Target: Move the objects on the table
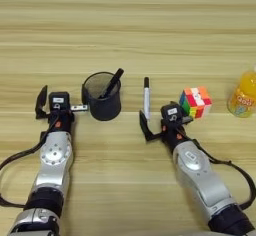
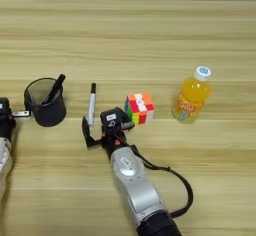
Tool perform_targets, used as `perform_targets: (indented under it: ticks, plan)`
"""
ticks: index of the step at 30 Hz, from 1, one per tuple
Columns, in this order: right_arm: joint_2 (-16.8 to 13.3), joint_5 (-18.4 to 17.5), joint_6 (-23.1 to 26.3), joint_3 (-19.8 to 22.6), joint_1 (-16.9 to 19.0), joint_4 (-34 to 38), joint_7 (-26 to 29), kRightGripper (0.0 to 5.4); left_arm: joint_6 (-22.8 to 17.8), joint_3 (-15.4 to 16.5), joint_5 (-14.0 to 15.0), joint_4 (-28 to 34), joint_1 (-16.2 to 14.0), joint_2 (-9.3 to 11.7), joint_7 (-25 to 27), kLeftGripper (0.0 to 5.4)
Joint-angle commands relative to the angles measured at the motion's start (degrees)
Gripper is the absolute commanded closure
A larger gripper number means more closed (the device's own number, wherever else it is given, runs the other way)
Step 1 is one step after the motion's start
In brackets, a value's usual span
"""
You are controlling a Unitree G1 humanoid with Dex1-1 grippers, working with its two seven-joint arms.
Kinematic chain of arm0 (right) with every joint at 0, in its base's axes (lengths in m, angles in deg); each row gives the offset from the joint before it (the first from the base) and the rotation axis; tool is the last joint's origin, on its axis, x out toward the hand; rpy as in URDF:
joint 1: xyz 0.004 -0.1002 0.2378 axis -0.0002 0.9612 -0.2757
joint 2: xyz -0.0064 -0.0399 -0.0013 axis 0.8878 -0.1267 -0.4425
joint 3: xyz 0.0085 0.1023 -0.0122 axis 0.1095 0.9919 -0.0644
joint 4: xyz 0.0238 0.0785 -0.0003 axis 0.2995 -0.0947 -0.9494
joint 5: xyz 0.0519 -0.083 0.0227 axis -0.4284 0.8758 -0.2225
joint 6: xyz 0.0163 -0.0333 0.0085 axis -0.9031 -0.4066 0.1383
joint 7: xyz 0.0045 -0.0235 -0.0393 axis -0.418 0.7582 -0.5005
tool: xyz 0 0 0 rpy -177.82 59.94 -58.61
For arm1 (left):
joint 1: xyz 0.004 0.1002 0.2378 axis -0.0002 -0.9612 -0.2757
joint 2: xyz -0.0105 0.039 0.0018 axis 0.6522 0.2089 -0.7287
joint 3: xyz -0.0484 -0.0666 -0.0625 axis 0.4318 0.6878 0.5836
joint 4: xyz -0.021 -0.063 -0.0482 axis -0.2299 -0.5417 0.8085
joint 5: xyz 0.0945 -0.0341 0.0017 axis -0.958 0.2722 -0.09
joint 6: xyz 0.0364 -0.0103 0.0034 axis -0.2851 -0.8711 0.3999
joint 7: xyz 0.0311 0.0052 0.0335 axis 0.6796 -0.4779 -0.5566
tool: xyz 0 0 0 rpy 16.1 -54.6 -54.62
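Observation:
A black mesh pen cup stands upright left of centre with a black pen leaning in it. My left gripper sits just left of the cup, open and empty, its right finger reaching to the cup's wall. A white marker with a black cap lies flat on the table, cap pointing away from me. My right gripper is open and empty, one finger just below the marker's near end and the other beside the multicoloured puzzle cube. An orange-juice bottle with a white cap stands upright at the right.
Cables loop off both forearms onto the near part of the table. Bare wood stretches across the whole far half, behind the row of objects.

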Motion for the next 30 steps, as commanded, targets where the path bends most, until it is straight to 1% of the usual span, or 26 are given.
perform_targets:
  ticks: [1,5,11,19,25,26,30]
  plan:
    - [4.1,0.1,2.9,0.2,2.6,-2.7,-0.3,0.03,-0.7,-0.2,-0.4,0.5,0.0,-0.1,-0.2,0.0]
    - [4.5,0.1,1.5,0.3,1.4,-6.0,0.5,0.03,-0.7,-0.2,-0.4,0.5,0.0,-0.1,-0.2,0.0]
    - [5.8,-1.5,-1.5,1.0,-0.3,-10.7,3.3,0.03,-0.7,-0.2,-0.4,0.7,-0.1,-0.1,-0.2,0.0]
    - [7.1,-1.4,-5.0,2.8,-3.8,-20.1,4.0,0.03,-0.8,-0.2,-0.4,1.0,-0.3,0.0,-0.2,0.0]
    - [7.4,-1.5,-6.9,3.6,-5.1,-23.7,4.0,0.03,-0.8,-0.1,-0.4,1.2,-0.4,0.0,-0.2,0.0]
    - [7.4,-1.4,-7.0,3.6,-5.1,-23.8,3.9,0.22,-0.8,-0.1,-0.4,1.2,-0.4,0.0,-0.2,0.0]
    - [7.3,-1.2,-7.3,3.2,-4.8,-23.4,4.1,0.57,-0.9,-0.1,-0.4,1.3,-0.5,0.0,-0.2,0.0]
